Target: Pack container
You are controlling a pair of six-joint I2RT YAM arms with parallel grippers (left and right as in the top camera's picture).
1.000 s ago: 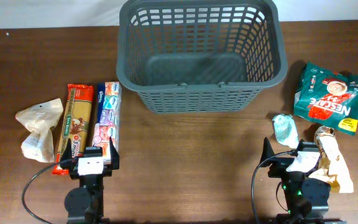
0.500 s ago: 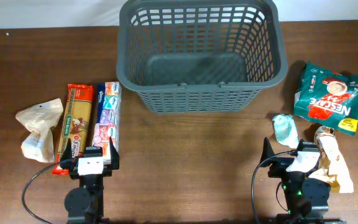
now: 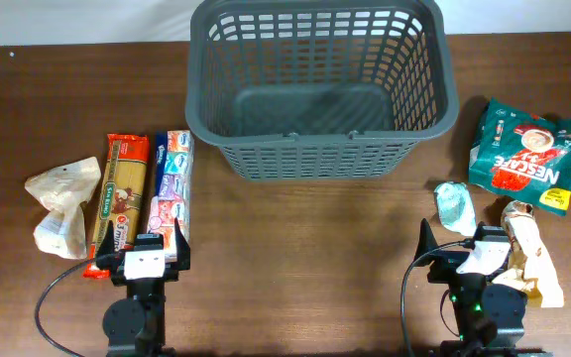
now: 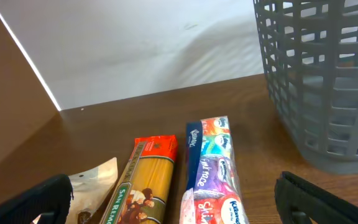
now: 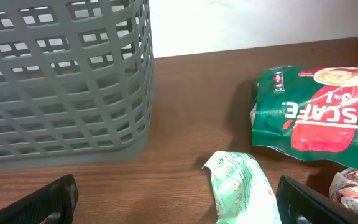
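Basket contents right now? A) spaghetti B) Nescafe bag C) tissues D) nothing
D: the basket shows a bare base in the overhead view, while the spaghetti, tissues and Nescafe bag all lie outside it.

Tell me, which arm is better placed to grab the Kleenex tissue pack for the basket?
Probably the left. The tissue pack lies just ahead of the left gripper, jaws open; the right gripper sits far across the table.
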